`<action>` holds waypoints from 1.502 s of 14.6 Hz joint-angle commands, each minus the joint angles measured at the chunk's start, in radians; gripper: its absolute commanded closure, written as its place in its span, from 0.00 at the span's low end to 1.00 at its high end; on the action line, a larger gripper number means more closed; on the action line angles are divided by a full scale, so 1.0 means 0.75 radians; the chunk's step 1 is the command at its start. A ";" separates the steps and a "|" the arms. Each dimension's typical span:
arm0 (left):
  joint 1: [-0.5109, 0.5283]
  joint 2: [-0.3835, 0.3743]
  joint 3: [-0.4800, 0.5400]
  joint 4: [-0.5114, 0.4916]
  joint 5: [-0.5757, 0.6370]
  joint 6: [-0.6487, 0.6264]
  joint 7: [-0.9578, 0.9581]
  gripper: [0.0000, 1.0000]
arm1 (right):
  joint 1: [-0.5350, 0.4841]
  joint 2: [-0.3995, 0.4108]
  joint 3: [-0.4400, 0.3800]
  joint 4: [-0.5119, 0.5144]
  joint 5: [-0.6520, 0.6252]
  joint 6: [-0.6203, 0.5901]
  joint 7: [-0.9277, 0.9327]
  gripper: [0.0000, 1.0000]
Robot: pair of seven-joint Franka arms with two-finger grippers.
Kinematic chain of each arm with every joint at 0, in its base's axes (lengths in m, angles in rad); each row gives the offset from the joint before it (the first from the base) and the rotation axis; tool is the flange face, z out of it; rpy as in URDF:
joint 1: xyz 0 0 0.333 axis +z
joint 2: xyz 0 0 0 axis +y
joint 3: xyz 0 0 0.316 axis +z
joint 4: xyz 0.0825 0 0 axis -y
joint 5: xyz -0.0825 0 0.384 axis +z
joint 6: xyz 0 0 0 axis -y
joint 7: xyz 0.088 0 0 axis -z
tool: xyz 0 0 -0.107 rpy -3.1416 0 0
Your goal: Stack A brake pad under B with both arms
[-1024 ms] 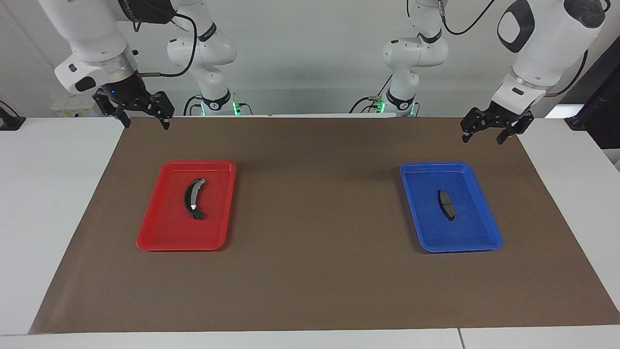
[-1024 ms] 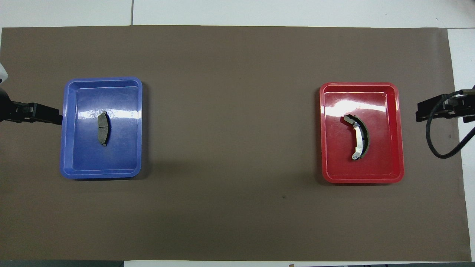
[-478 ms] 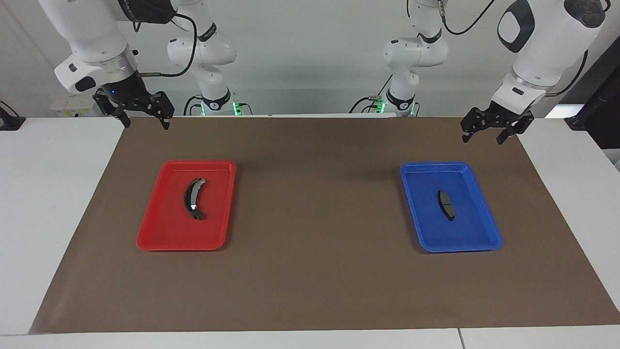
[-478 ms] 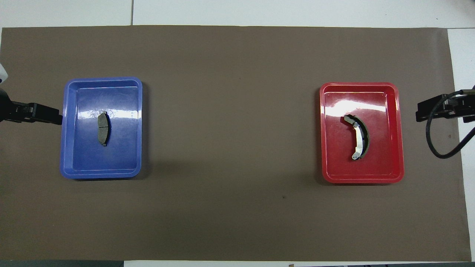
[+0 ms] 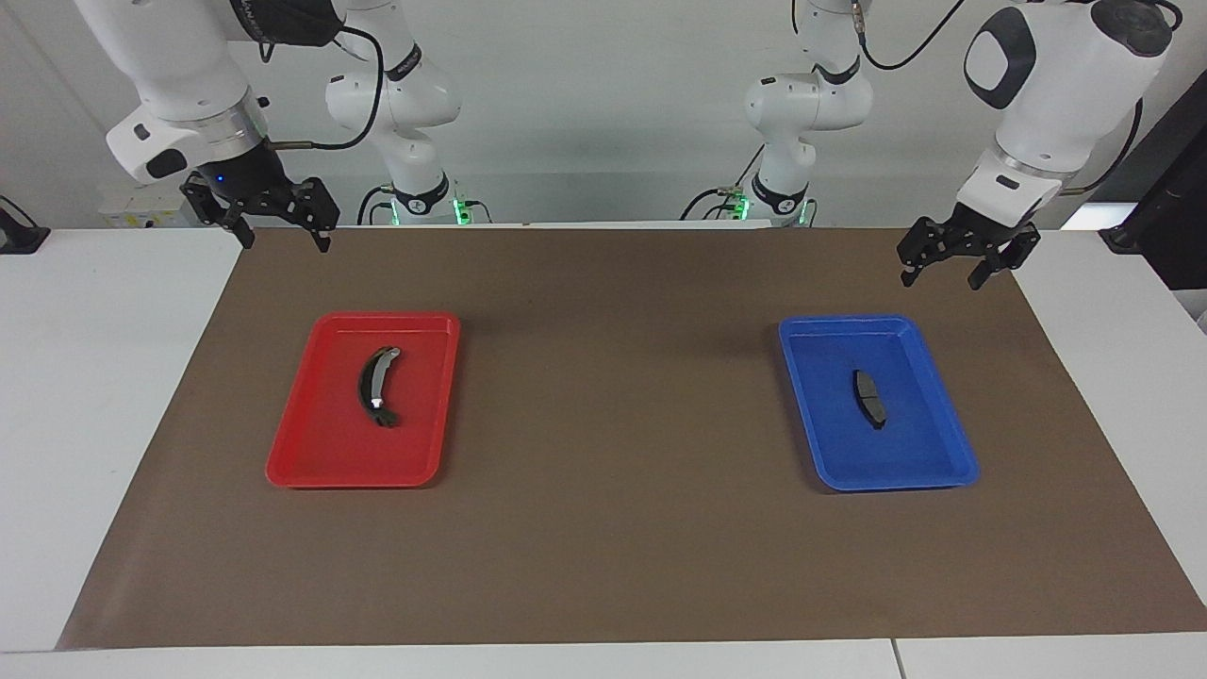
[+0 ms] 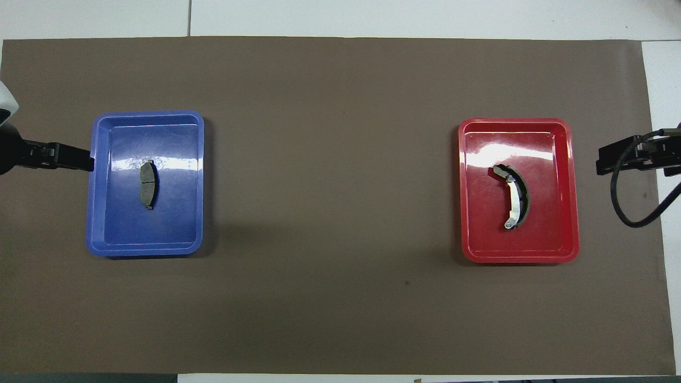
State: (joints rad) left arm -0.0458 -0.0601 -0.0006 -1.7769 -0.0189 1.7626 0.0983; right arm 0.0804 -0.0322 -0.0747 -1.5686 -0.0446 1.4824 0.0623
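Observation:
The short, plain dark grey brake pad A [image 5: 869, 396] lies flat in the blue tray [image 5: 896, 481] toward the left arm's end of the table. It also shows in the overhead view [image 6: 148, 184]. The long crescent piece B [image 5: 375, 385], black with silver spots, lies in the red tray [image 5: 349, 476] toward the right arm's end, and shows in the overhead view [image 6: 515, 197]. My left gripper [image 5: 941, 278] is open and empty, raised over the mat beside the blue tray [image 6: 143, 249]. My right gripper [image 5: 286, 240] is open and empty, raised over the mat's edge beside the red tray [image 6: 518, 256].
A brown mat [image 5: 613, 424] covers the white table between and around the two trays. In the overhead view the left gripper [image 6: 80, 158] sits at the blue tray's rim and the right gripper [image 6: 606, 159] is apart from the red tray.
My left gripper has shifted slightly toward the blue tray. The right arm, both trays and both brake pieces have not moved.

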 commanded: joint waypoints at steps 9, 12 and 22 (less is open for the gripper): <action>-0.004 0.129 -0.001 -0.402 0.021 0.591 -0.019 0.01 | -0.017 -0.006 0.010 -0.007 0.000 -0.009 -0.022 0.00; -0.004 0.190 -0.001 -0.504 0.019 0.770 -0.013 0.01 | -0.019 -0.026 0.010 -0.062 0.002 0.030 -0.020 0.00; 0.012 0.299 -0.001 -0.609 0.019 0.957 -0.008 0.05 | -0.054 0.008 0.008 -0.843 0.106 1.006 -0.236 0.00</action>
State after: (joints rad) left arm -0.0440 0.1488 -0.0004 -2.2123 -0.0188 2.4424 0.0977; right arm 0.0573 -0.0427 -0.0751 -2.0988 0.0097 2.0894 -0.0483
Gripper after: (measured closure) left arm 0.048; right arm 0.000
